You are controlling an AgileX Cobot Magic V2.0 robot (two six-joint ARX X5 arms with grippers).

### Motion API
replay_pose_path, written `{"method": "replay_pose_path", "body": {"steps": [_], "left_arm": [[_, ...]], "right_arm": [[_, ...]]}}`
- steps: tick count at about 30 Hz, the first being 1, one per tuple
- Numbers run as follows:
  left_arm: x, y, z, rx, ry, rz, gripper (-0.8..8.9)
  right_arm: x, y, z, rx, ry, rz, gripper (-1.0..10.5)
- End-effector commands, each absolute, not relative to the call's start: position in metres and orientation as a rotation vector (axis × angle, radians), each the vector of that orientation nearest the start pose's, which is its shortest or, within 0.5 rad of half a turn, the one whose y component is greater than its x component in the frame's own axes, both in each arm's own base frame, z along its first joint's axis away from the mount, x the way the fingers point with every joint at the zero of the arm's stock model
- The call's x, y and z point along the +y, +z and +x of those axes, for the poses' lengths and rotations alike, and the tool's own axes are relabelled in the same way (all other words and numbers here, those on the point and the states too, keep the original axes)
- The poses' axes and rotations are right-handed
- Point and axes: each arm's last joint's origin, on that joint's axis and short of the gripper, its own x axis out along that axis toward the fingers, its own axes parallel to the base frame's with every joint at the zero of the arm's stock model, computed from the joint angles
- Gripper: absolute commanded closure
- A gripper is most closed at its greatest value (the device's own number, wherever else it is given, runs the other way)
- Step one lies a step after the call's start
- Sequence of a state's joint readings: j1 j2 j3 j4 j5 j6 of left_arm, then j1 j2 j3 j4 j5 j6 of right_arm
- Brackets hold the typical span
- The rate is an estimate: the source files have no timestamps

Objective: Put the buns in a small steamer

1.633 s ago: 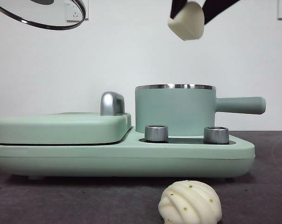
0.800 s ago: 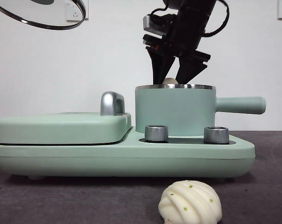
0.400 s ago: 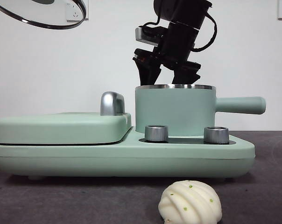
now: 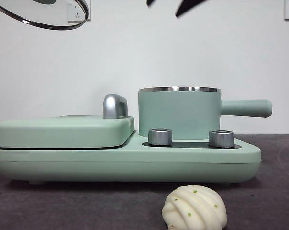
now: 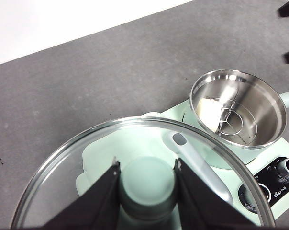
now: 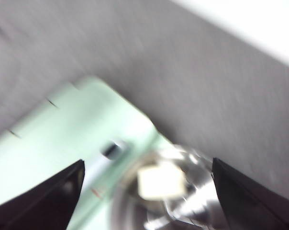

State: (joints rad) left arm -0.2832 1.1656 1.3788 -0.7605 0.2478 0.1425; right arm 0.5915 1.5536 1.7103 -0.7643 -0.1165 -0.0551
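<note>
The mint-green small steamer (image 4: 179, 113) stands on its base with the lid off. The smooth cream bun (image 5: 209, 111) lies inside it on the steel rack; it also shows, blurred, in the right wrist view (image 6: 161, 182). The round ridged bun (image 4: 195, 208) with green specks lies on the table in front of the base. My left gripper (image 5: 146, 191) is shut on the green knob of the glass lid (image 4: 39, 13), held high at the left. My right gripper (image 6: 147, 191) is open and empty, high above the steamer; its tips show at the top of the front view (image 4: 175, 5).
The flat mint-green griddle part (image 4: 63, 130) with a steel latch (image 4: 115, 106) sits left of the steamer. Two steel knobs (image 4: 160, 136) stand on the base front. The steamer's long handle (image 4: 247, 108) points right. The table (image 4: 269, 201) is dark grey.
My right gripper has let go of the cream bun in the steamer and risen from the rim to the top of the front view. The lid has stayed still.
</note>
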Motion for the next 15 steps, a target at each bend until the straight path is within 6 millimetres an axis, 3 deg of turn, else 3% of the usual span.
{"method": "replay_pose_path", "body": {"steps": [1, 7, 15], "left_arm": [[-0.070, 0.414, 0.213, 0.474, -0.561, 0.147, 7.99], [-0.070, 0.414, 0.213, 0.476, -0.561, 0.147, 7.99], [-0.070, 0.414, 0.213, 0.477, -0.562, 0.148, 7.99]], "right_arm": [[0.193, 0.411, 0.251, 0.511, 0.761, -0.190, 5.3], [0.193, 0.394, 0.202, 0.353, 0.821, -0.182, 5.3], [0.180, 0.337, 0.153, 0.353, 0.907, -0.158, 5.3]]}}
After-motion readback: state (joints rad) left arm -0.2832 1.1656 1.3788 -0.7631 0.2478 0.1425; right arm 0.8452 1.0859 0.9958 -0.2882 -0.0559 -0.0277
